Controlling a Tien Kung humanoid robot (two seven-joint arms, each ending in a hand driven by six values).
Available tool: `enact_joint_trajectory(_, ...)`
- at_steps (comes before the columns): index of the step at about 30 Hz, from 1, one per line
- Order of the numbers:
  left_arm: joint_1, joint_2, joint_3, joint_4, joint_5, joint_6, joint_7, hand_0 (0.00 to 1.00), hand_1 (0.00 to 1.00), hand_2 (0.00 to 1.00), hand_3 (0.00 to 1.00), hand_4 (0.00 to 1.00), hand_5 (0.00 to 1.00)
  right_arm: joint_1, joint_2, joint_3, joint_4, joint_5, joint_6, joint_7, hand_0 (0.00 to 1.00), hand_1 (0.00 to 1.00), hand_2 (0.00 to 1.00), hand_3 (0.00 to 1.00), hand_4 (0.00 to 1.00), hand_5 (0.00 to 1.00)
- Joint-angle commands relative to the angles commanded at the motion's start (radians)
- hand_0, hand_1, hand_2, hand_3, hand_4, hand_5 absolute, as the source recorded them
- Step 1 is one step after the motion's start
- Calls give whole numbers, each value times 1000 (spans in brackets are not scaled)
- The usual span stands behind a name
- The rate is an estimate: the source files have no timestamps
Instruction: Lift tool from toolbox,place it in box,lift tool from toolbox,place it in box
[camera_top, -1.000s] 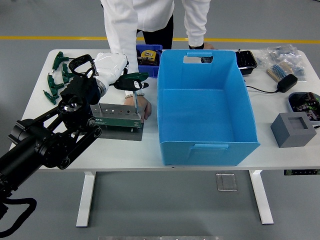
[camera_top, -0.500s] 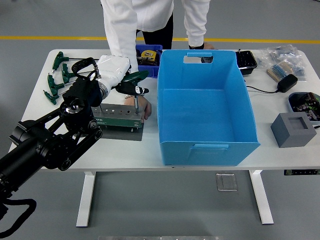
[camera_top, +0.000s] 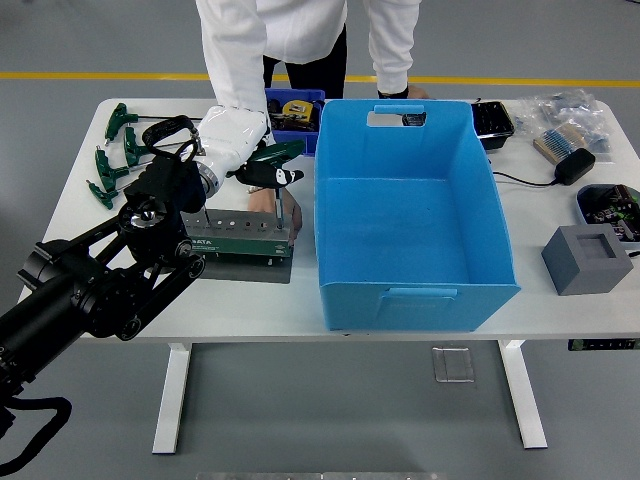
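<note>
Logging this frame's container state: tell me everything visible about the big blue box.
The blue box is a large open-topped bin, seemingly thin plastic, with slanted walls and handle cutouts in its far and near walls. It stands upright on the white table, right of the green tool holder. Its inside looks empty; neither hand touches it.

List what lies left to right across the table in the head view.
Loose green T-handle wrenches → green toolbox → green T-handle tool held by the left hand → blue box → grey block.

Tool (camera_top: 274, 160) nearer blue box (camera_top: 408, 215).
</note>
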Motion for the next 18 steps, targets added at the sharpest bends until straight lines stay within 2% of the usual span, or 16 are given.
enact_joint_trajectory(5, -4, 7, -7, -3, 0, -6, -9, 41, 2, 8, 108, 853, 586, -1, 1, 4, 0, -3, 0, -1, 642, 619, 718, 734, 912, 988)
enact_joint_trajectory(6, -6, 9, -8, -3, 0, -8, -12, 42, 2, 6, 113, 840, 536, -1, 1, 6, 0, -4, 0, -1, 642, 618, 719, 732, 912, 987)
enact_joint_trajectory(11, -11, 20, -12, -12, 0, -15, -29, 42, 2, 6, 113, 840, 536, -2, 3, 9, 0, -5, 0, -3, 642, 618, 719, 732, 912, 987)
enact_joint_trajectory(12, -14, 26, -11, -16, 0, -22, -33, 43, 2, 6, 114, 842, 493, -2, 3, 12, 0, -7, -1, -4, 642, 618, 718, 733, 912, 986)
enact_joint_trajectory(18, -34, 56, -10, -42, 0, -57, -52, 36, 2, 7, 114, 840, 496, -3, 5, 18, 0, -9, 0, -5, 642, 618, 717, 733, 911, 986)
